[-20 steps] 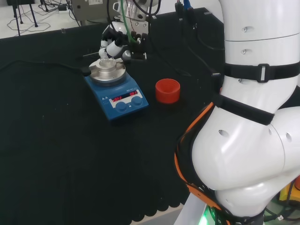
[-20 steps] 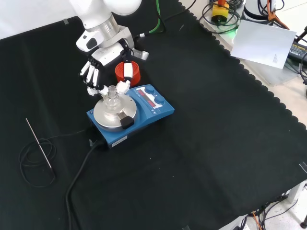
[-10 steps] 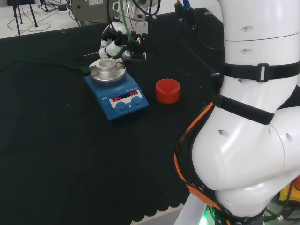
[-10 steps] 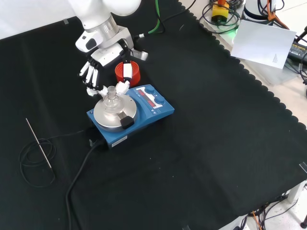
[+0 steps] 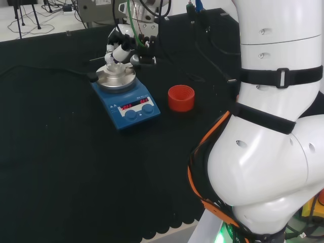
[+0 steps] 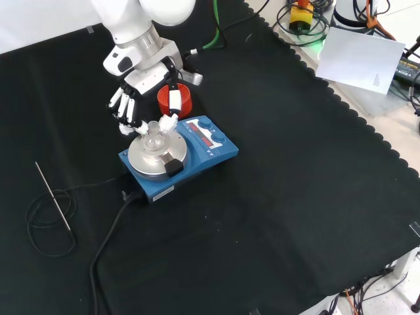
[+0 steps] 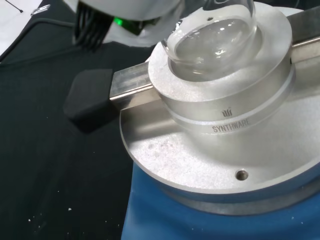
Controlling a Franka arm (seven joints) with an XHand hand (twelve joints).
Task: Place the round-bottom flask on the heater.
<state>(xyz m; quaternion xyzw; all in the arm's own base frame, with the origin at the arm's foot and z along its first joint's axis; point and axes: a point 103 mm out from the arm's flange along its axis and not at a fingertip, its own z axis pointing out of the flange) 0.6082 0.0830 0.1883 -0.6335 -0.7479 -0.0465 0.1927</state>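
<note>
Here, in the head view, the black and white robot hand [image 5: 121, 49] hangs at the far side of the blue hotplate heater with its round silver metal block [image 5: 117, 78], its fingers bent down around the neck of the clear glass round-bottom flask [image 5: 114, 67], which sits in the block's hollow; a red ribbed ring stand [image 5: 180, 97] rests on the black cloth-covered surface [image 5: 76, 167] to the heater's right, apart from it, and the arm's big white links [image 5: 273, 126] stand at the view's right. In the front view, the hand [image 6: 144, 92] reaches down from the top, its white fingertips [image 6: 166, 122] set on either side of the flask's neck [image 6: 153, 127]; whether they touch the glass cannot be told. The flask stands upright in the middle of the heater [image 6: 197, 147], the red stand [image 6: 174, 98] lies just behind the hand, and a thin metal rod with a coiled black cable [image 6: 52, 210] lies well off to the left on the surface. In the wrist view, the flask's rounded belly [image 7: 212, 37] is seated in the silver block [image 7: 225, 100], a black-capped metal handle [image 7: 105, 92] juts from the block's side, and the blue housing [image 7: 210, 225] shows beneath the plate.
</note>
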